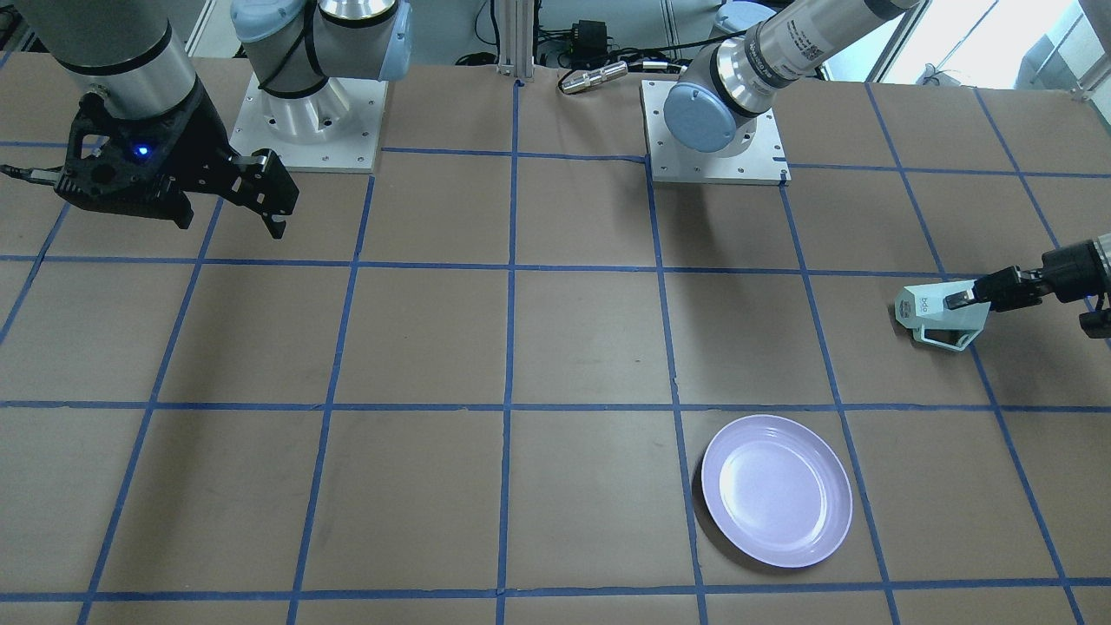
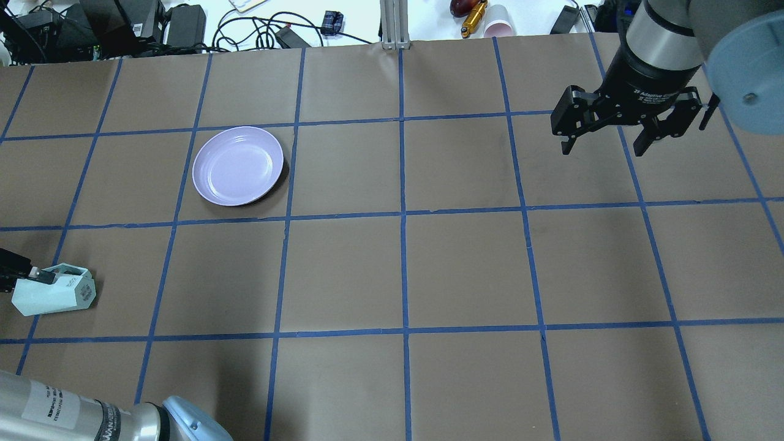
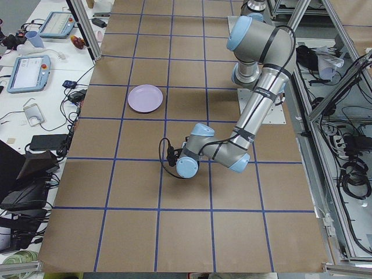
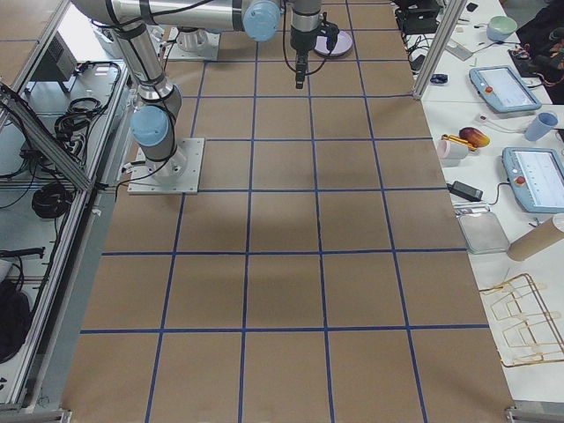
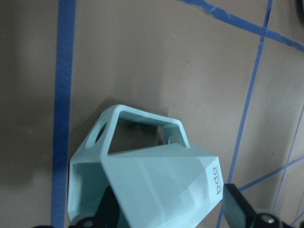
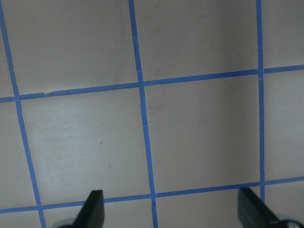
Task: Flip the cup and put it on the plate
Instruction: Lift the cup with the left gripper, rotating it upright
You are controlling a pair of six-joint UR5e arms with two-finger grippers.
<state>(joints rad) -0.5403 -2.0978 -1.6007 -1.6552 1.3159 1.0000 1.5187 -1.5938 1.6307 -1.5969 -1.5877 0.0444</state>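
The pale mint-green cup (image 1: 924,311) lies on its side near the table's edge on my left. Its logo base points toward the table's middle and its handle lies flat beside it. It also shows in the overhead view (image 2: 58,297) and the left wrist view (image 5: 156,185). My left gripper (image 1: 962,299) reaches in from the rim end, and its fingers (image 5: 237,204) close on the cup's body. The lavender plate (image 1: 777,490) (image 2: 237,165) lies bare, about one grid square from the cup. My right gripper (image 2: 603,147) (image 6: 171,209) hangs open and empty, far away above the table.
The two arm bases (image 1: 308,121) (image 1: 716,130) stand on white plates at my side of the table. Cables, a power brick and a pink cup (image 2: 497,27) lie beyond the far edge. Blue tape divides the brown tabletop (image 2: 404,269) into squares.
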